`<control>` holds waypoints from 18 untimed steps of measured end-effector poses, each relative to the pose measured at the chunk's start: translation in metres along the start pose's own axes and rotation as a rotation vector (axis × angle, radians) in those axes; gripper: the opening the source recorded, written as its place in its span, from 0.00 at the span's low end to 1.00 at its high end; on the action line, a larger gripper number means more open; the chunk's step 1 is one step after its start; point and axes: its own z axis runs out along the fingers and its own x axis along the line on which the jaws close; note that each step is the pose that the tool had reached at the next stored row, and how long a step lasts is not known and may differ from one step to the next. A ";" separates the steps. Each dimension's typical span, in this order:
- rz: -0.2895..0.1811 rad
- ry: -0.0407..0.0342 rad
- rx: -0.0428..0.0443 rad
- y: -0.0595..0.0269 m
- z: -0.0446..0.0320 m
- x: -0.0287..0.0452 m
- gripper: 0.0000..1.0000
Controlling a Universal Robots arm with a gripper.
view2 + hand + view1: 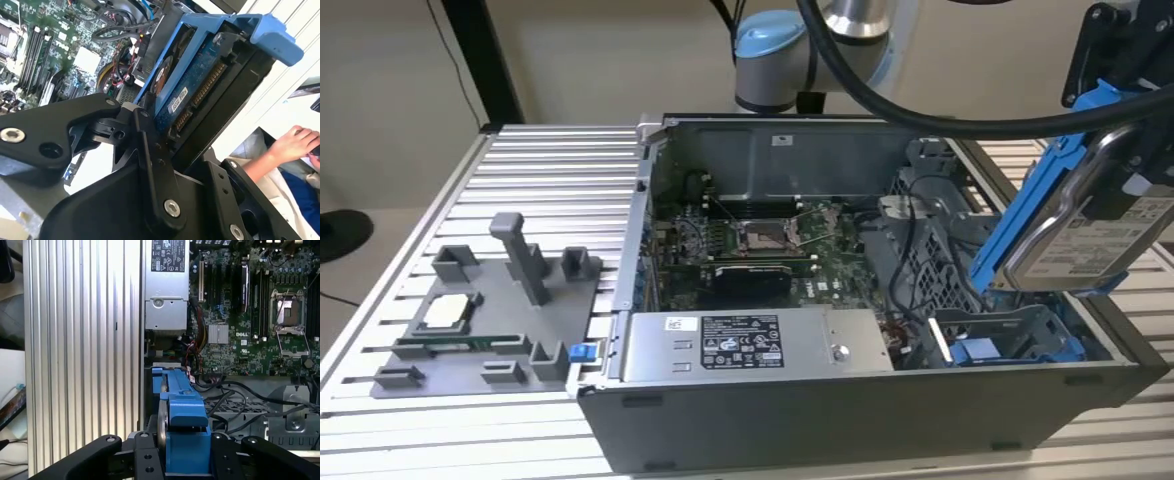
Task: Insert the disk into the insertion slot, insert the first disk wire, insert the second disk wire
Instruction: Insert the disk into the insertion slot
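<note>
- Carrying the disk [1091, 228] to the slot [994, 322] is the step in hand: the first of the three, judged not yet done, since the disk hangs over the slot and is not in it
- Disk: it stands steeply tilted on edge above the slot, its low end near the slot's rim and its high end well up toward the exterior view's right; whether the low end touches the rim I cannot tell
- Slot: it lies open, with blue parts on its floor, just beside the power supply [747, 345] in the case [854, 425]
- Gripper [186, 456]: it is clamped on the disk, one finger on each flat side of the blue carrier in the first wrist view, closed only as far as the carrier's thickness allows; the second wrist view shows the connector edge of the disk pointing away from the gripper [182, 131]
- What the step calls for, as I judge it: lowering the disk edge-first into the slot, squaring its carrier to the slot's walls, and keeping it off the cables [923, 205] that lie beyond the slot
- Neither wire step looks begun; no wire reaches the disk
- A person's hand [295, 145] is off past the case, well apart from the slot
</note>
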 end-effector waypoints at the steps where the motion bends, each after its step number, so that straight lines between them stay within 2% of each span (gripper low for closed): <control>1: 0.000 0.0000 0.0000 0.0000 0.0000 0.0000 0.00; 8: 0.000 -0.0005 0.0000 -0.0001 0.0027 0.0009 0.00; 18: 0.000 -0.0013 0.0000 -0.0015 0.0200 0.0044 0.00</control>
